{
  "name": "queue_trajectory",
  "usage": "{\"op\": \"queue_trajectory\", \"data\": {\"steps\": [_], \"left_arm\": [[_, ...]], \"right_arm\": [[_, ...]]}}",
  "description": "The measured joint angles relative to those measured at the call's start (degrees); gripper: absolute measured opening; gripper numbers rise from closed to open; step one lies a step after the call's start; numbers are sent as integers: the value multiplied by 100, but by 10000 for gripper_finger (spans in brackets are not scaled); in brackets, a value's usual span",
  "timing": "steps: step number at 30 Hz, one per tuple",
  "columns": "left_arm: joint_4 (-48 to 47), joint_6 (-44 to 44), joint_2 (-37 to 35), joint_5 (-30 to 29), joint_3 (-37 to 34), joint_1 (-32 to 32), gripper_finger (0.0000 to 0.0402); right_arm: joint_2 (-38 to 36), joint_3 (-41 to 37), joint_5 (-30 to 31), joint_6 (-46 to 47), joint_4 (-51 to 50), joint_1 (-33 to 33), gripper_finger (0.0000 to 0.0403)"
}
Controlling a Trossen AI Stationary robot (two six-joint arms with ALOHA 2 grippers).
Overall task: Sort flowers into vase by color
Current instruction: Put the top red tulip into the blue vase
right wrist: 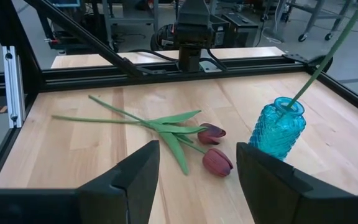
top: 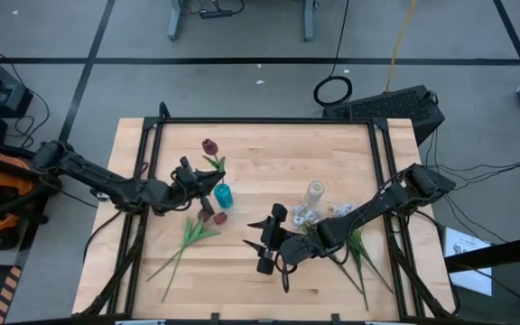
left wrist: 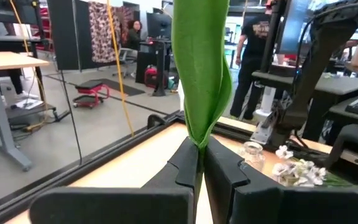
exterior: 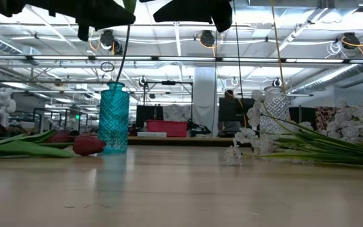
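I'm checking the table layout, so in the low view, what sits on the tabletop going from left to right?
Green leaves and stems → dark red tulip head → teal glass vase → clear glass vase → white blossom sprays.

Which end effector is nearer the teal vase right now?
Left. The left end effector sits right beside the teal vase, gripping a stem that runs into it; the right end effector is open, farther off mid-table.

Bright, even overhead light — ceiling lamps [exterior: 207, 39] glare; near tabletop [exterior: 181, 195] soft-focus.
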Motion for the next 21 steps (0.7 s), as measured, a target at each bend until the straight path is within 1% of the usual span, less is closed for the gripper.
{"op": "queue_trajectory", "data": {"steps": [15, 21], "left_arm": [[-19, -83, 402, 2, 0, 23, 18], [-441, -392, 411, 0, 0, 23, 18]], "right_arm": [[0, -2, 0, 0, -110, 0, 203], [0, -2, -2, 104, -225, 0, 203]]}}
